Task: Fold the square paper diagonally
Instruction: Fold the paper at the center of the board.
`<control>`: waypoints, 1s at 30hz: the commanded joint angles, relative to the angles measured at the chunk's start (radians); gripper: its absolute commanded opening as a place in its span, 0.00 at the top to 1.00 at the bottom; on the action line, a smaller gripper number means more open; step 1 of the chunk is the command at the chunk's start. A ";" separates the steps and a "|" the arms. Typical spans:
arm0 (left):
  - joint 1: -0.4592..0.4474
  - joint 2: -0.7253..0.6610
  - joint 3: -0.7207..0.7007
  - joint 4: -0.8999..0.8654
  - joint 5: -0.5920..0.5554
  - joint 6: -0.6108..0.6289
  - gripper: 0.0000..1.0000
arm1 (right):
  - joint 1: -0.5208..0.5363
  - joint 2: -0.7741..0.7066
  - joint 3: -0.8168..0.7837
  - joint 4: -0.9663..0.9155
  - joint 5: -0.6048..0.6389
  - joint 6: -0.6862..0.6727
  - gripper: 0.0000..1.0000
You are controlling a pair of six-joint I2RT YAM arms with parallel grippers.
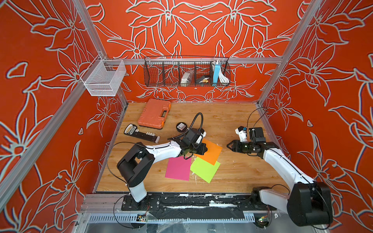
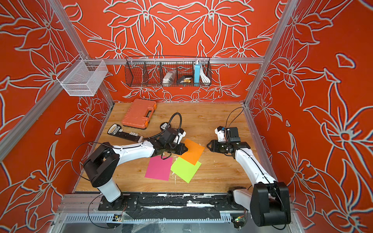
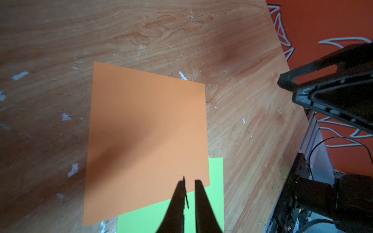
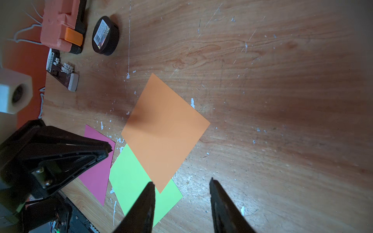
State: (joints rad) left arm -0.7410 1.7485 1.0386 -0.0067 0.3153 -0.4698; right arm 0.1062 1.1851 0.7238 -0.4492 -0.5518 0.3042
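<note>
Left gripper [image 3: 191, 181] hangs over the orange paper [image 1: 212, 152], jaws only a slit apart. Whether they pinch that edge, I cannot tell. Right gripper [image 4: 181, 182] hovers off to the side, jaws apart, holding nothing. The orange paper lies mid-surface, one corner overlapping the green paper [image 1: 204, 169], with the pink paper [image 1: 178, 168] beside them. The danger I see is a thin flat sheet slipping the pinch, or the green one dragging along and skewing the diagonal. The wooden surface [image 1: 232, 121] is scuffed and white-flecked, with a tool case [image 1: 154, 113] and a round tin [image 1: 181, 127] towards the back. Red floral walls [image 1: 201, 30] surround it, and a black wire basket [image 1: 153, 74] hangs behind.
</note>
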 commanded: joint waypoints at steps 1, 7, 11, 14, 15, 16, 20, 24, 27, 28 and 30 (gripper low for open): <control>-0.002 0.054 0.031 -0.060 -0.037 -0.032 0.89 | 0.009 0.024 0.047 -0.007 0.002 -0.011 0.55; -0.003 0.141 0.091 -0.106 -0.036 -0.032 0.95 | 0.025 0.078 0.069 0.017 -0.005 -0.020 0.52; -0.001 0.164 0.075 -0.074 -0.037 -0.023 0.97 | 0.032 0.130 0.099 -0.005 -0.011 -0.044 0.53; -0.002 0.173 0.067 -0.063 -0.069 -0.002 0.97 | 0.036 0.164 0.118 -0.031 -0.008 -0.060 0.54; -0.002 0.185 0.076 -0.071 -0.073 0.006 0.97 | 0.038 0.172 0.121 -0.035 -0.008 -0.063 0.55; -0.002 0.199 0.087 -0.080 -0.072 0.013 0.97 | 0.040 0.177 0.123 -0.036 -0.005 -0.064 0.55; 0.000 0.224 0.100 -0.083 -0.076 0.015 0.97 | 0.046 0.187 0.120 -0.021 0.013 -0.056 0.55; 0.001 0.243 0.121 -0.110 -0.111 0.032 0.97 | 0.051 0.217 0.124 -0.007 0.026 -0.050 0.56; 0.006 0.244 0.127 -0.111 -0.115 0.048 0.97 | 0.056 0.238 0.130 -0.005 0.035 -0.051 0.57; 0.006 0.237 0.125 -0.107 -0.113 0.054 0.97 | 0.058 0.243 0.131 -0.005 0.032 -0.052 0.57; 0.006 0.216 0.110 -0.080 -0.094 0.063 0.97 | 0.062 0.247 0.128 -0.002 0.034 -0.049 0.56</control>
State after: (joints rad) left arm -0.7395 1.9629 1.1614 -0.0658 0.2359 -0.4377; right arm 0.1581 1.4254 0.8238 -0.4503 -0.5369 0.2661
